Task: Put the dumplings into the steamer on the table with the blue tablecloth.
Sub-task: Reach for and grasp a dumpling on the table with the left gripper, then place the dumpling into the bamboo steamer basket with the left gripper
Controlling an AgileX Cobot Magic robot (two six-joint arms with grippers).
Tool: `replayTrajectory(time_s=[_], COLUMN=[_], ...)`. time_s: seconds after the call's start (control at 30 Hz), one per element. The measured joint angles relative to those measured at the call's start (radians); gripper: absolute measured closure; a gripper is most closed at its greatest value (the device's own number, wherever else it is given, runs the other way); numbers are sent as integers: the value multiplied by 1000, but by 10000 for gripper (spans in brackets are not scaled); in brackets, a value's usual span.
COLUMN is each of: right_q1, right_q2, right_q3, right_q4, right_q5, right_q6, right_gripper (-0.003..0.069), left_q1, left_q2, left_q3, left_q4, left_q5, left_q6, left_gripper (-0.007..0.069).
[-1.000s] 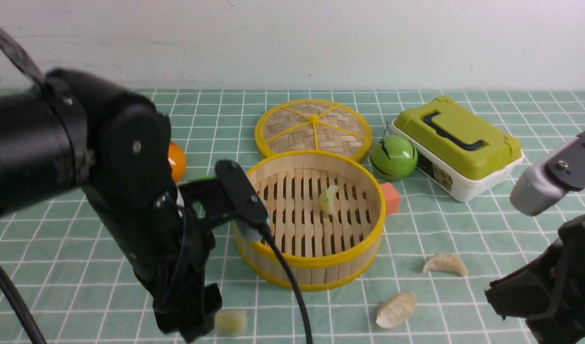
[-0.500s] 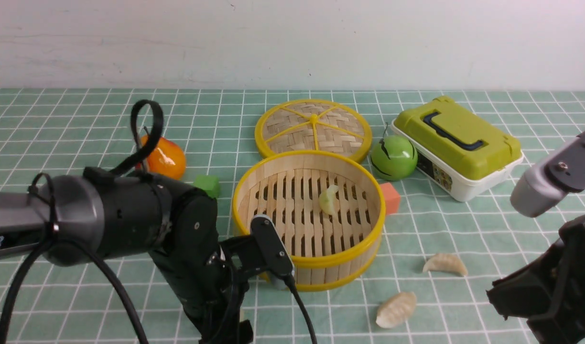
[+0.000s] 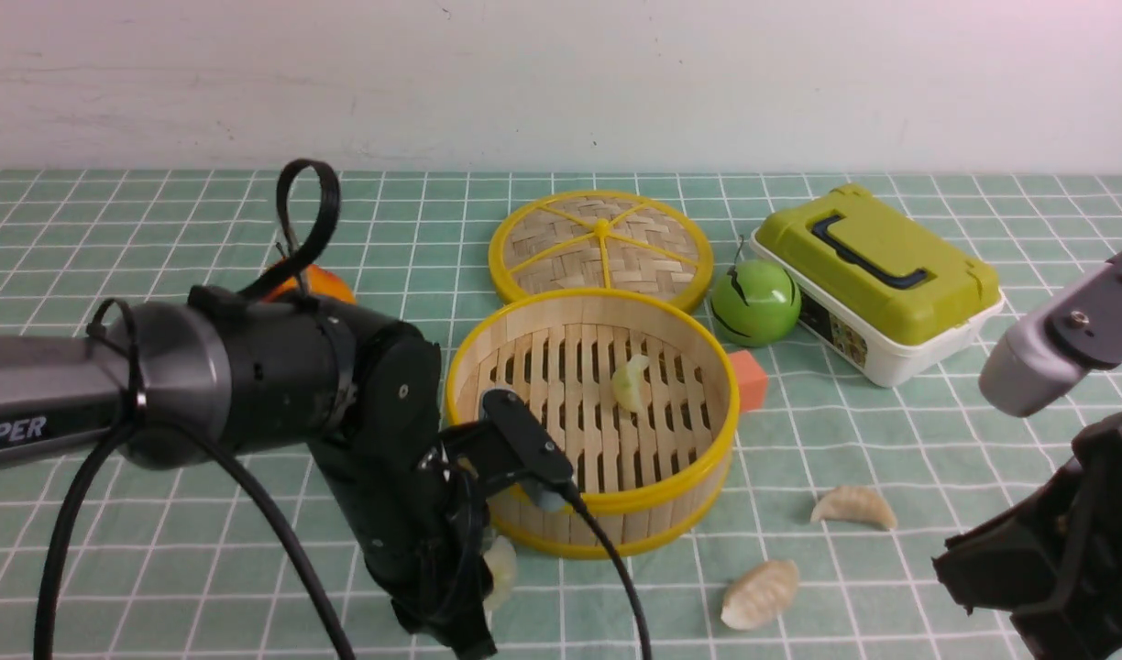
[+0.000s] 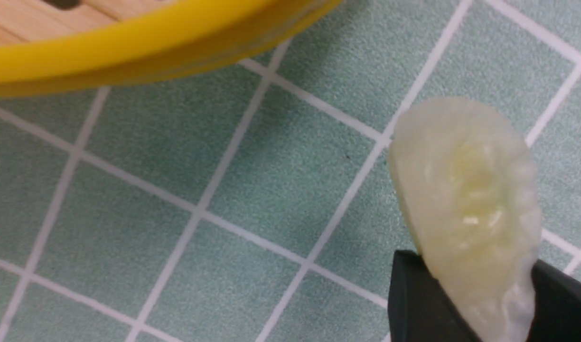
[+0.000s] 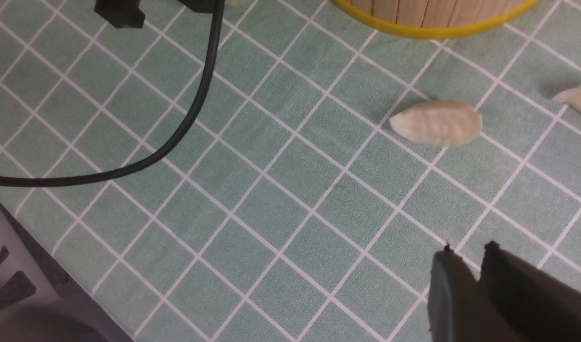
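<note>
**A:** Two dark fingers (image 4: 414,304) show plainly in the left wrist view. The left claw (image 4: 480,289) is pinching one end of a green dumpling (image 4: 466,199), and the steamer (image 4: 129,52) has its yellow rim close by across bare cloth.

**B:** From the front the arm hides most of that grip. I only see the pale dumpling peeking out near the tabletop (image 3: 112,587)'s near edge, just outside the steamer's near wall. I cannot tell whether it touches the blue tablecloth (image 3: 900,431).

**A:** What's inside the basket?

**B:** A second green dumpling (image 3: 629,383) lies on the slats near the middle. Only the front view shows that.

**A:** And the right claw (image 5: 468,259)?

**B:** Almost pressed together, just a slit, with nothing in it. Its wrist view shows one off-white dumpling (image 5: 435,123) well apart from the fingertips. Another white dumpling (image 5: 577,99) is cut off by the frame.

**A:** Is there room to move?

**B:** The far side is crowded. The woven lid (image 3: 602,243) sits just behind the steamer, with a green ball (image 3: 756,301) and a lime box (image 3: 877,280) towards the far right. An orange block (image 3: 749,378) sits beside the steamer's right wall. The near right stretch is open cloth around the two white dumplings, and a black cable (image 5: 195,95) trails by the near edge.
</note>
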Motion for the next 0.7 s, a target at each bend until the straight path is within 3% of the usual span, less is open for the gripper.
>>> replayTrajectory(time_s=[0.37,0.57,0.7], right_q1=[0,0,0], right_q2=[0,0,0], right_q3=[0,0,0], right_q4=[0,0,2], right_q5=[2,-3,-3], right_q6=[0,0,0], right_gripper=[550,545,543], left_q1=[0,0,7], left_q2=[-3,0,72], left_q3=[-228,-448,-584], left_q4=[1,-2,-1], left_q5=[261,268,222], left_q6=[-200,-404,-478], left_gripper=[415,415,415])
